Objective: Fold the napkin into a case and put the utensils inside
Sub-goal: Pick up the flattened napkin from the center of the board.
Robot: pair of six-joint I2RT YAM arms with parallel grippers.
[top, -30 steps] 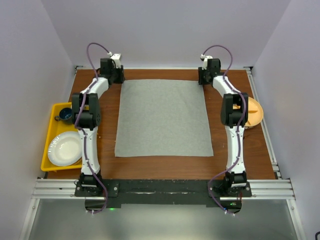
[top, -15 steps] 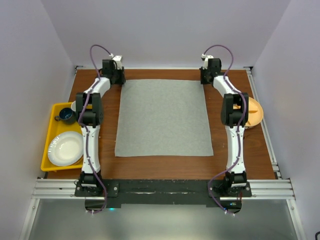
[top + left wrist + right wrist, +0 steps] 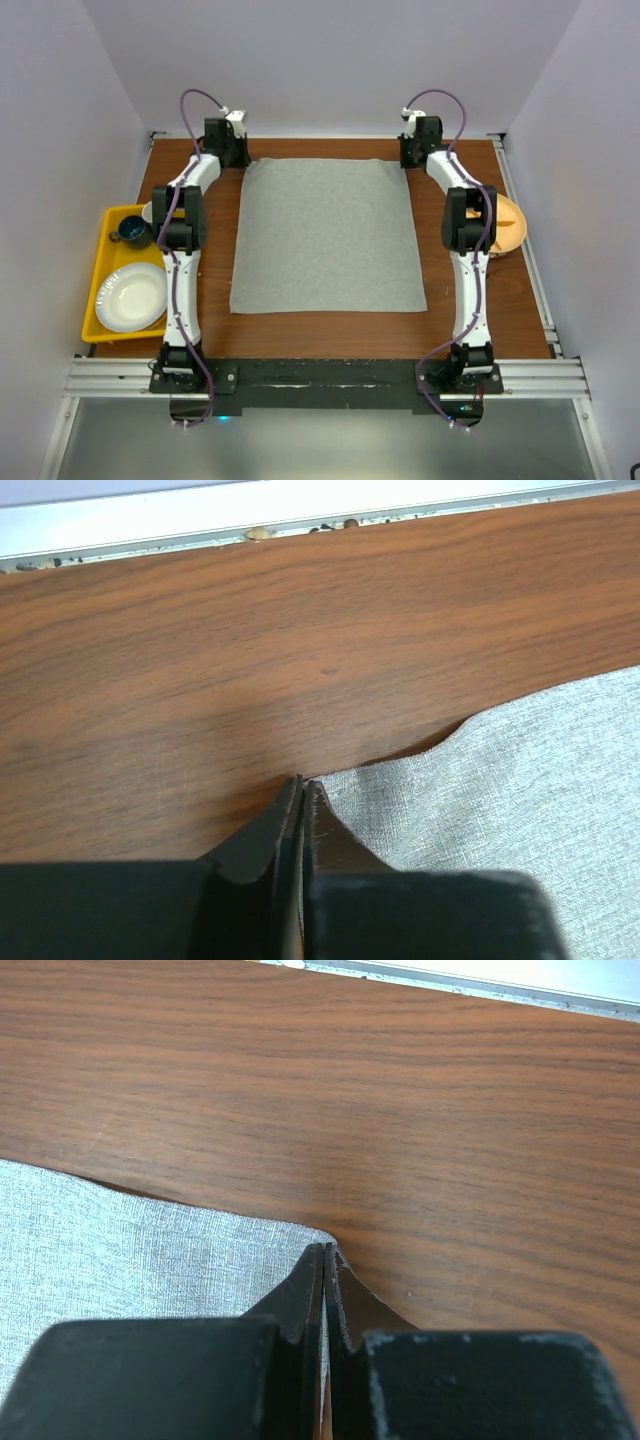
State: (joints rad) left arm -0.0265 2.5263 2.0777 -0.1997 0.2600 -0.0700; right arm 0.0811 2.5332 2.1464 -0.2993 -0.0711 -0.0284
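L gripper (image 3: 302, 785): jaws pressed together, only a hairline slit between the black fingers. Tips are down at the bench (image 3: 320, 335) w/ the far-left corner of the napkin (image 3: 325, 235) nipped in them. In the left wrist view the cloth edge next to the tips is raised off the wood, w/ dark shadow under it.

R gripper (image 3: 326, 1252): same story. Jaws closed tight, far-right napkin corner caught right at the tips, and the edge leading away from it lifts a bit too.

Napkin: light grey, spread flat in one layer, not folded yet, covering the middle of the bench. Its far edge is near the bench's far edge. Its near edge stops short of the arm bases, w/ a strip of bare wood between. Both arms stretch fwd along the cloth's L and R sides.

Further out: yellow tray (image 3: 97, 272) at the bench's left edge, w/ white plate (image 3: 130, 297) at its near end and dark blue cup (image 3: 130, 232) at its far end. Orange plate (image 3: 512, 225) at the right edge, partly hidden behind the R arm.
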